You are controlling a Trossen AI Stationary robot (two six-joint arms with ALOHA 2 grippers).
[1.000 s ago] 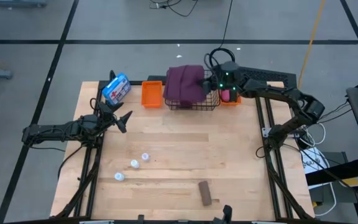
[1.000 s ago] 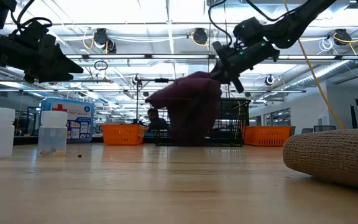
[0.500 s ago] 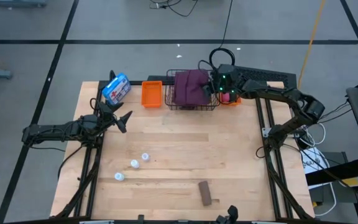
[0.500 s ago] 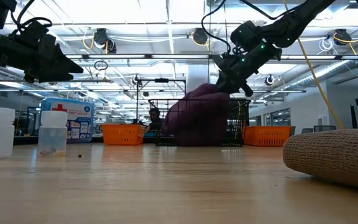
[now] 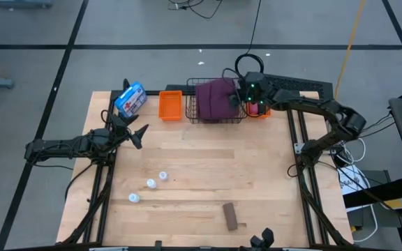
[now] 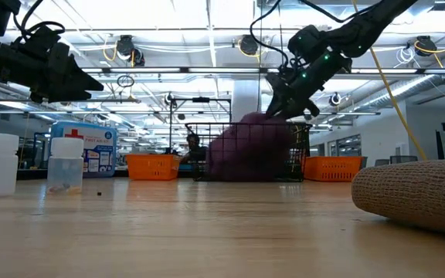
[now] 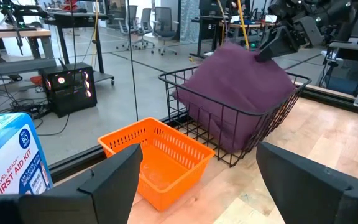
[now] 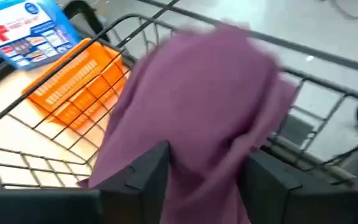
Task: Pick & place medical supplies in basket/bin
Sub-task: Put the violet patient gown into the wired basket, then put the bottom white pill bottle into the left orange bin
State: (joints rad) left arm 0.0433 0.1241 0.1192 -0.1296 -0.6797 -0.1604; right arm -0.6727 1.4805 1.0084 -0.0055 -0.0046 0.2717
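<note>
Maroon folded cloth [image 5: 217, 99] is seen lying inside the black wire basket [image 5: 194, 111] at the far table edge, bulging above the rim. Right gripper [image 5: 243, 97] is positioned over the basket's right side, fingers parted, cloth between them; grip cannot be told. Left gripper [image 5: 135, 130] is held wide open at left, empty. Three white vials [image 5: 150, 183] are left on the near table.

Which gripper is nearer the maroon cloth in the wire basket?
Right. The right gripper hangs at the maroon cloth in the wire basket; the left gripper waits over the table's left side.
</note>
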